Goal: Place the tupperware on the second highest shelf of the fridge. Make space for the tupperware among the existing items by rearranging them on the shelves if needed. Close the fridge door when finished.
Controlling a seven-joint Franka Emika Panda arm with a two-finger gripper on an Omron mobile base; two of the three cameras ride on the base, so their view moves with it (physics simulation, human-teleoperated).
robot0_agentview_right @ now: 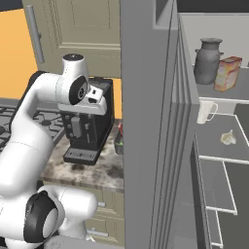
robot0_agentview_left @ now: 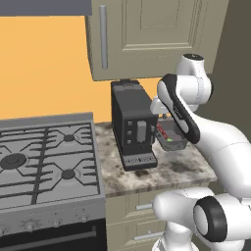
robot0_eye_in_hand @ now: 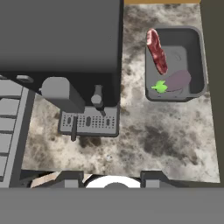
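Note:
The tupperware (robot0_eye_in_hand: 176,65) is a shallow grey container with a red meat strip, a purple piece and a green bit inside. It rests on the marbled counter (robot0_eye_in_hand: 166,135), right of the black coffee machine (robot0_eye_in_hand: 61,39). My gripper (robot0_eye_in_hand: 111,178) hovers well above the counter, open, with nothing between its fingers. The tupperware (robot0_agentview_left: 171,136) also peeks out behind my forearm. The fridge stands open: the fridge door (robot0_agentview_right: 146,146) is seen edge-on. A grey jug (robot0_agentview_right: 208,61) and an orange carton (robot0_agentview_right: 227,73) share the upper shelf (robot0_agentview_right: 214,93). The white mug (robot0_agentview_right: 206,111) stands one shelf (robot0_agentview_right: 214,146) lower.
A gas stove (robot0_agentview_left: 46,157) lies left of the coffee machine (robot0_agentview_left: 131,125). Beige wall cabinets (robot0_agentview_left: 147,39) hang above the counter. A small pale item (robot0_agentview_right: 227,137) lies on the mug's shelf. Lower shelves (robot0_agentview_right: 219,189) are bare.

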